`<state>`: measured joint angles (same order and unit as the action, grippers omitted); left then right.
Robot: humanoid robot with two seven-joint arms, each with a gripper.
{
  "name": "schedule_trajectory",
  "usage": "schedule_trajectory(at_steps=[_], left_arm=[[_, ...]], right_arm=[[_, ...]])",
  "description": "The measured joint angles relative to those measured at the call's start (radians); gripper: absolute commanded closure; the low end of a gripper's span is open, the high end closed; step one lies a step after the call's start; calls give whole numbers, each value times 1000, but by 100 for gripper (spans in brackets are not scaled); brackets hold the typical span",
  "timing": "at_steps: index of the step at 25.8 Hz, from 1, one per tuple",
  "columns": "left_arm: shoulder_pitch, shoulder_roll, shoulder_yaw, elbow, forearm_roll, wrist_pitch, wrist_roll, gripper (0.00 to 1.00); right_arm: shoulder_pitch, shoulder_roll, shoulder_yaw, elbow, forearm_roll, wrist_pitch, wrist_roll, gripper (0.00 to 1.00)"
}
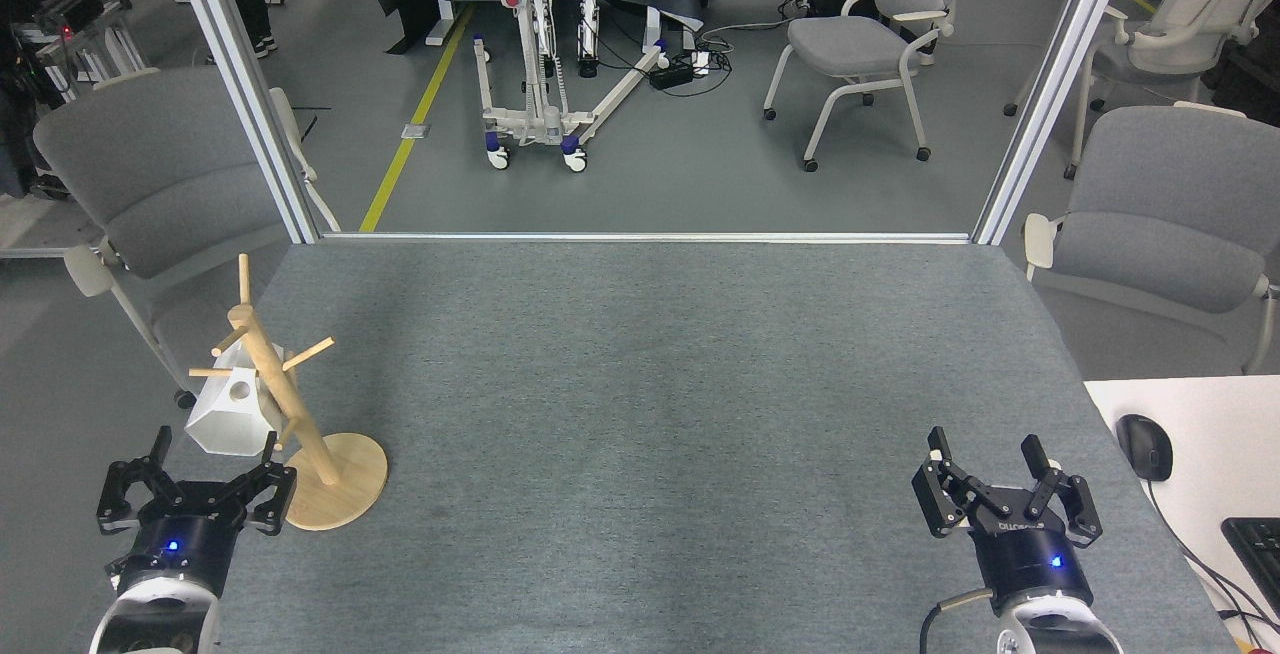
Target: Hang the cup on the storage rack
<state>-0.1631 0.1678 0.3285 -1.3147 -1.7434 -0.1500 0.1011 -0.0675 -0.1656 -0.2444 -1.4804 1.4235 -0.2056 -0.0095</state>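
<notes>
The white faceted cup (228,416) hangs tilted on the wooden mug tree (290,424), on its left side, just above the left tool (196,494), whose fingers are spread and empty. The right tool (1008,494), also spread, sits well apart from the tree.

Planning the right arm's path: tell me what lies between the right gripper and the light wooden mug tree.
Head view: only bare grey table mat lies between the right gripper and the mug tree.

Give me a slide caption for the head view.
White cup hangs on the storage rack; left gripper open below, right gripper idle.
</notes>
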Motion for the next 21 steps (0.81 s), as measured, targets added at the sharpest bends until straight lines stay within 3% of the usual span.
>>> schedule_trajectory(at_steps=[5, 12, 15, 21], left_arm=[[22, 1, 7, 38, 4, -2, 8, 1], [136, -16, -1, 50, 21, -8, 80, 1], [150, -68, -12, 44, 24, -25, 101, 1], [74, -244, -57, 43, 24, -49, 96, 2]], right_arm=[[-1, -1, 0, 0, 0, 0, 1, 0], [-12, -13, 2, -1, 7, 0, 38, 0], [-34, -11, 3, -1, 23, 0, 54, 1], [-53, -4, 8, -1, 37, 0, 62, 1]])
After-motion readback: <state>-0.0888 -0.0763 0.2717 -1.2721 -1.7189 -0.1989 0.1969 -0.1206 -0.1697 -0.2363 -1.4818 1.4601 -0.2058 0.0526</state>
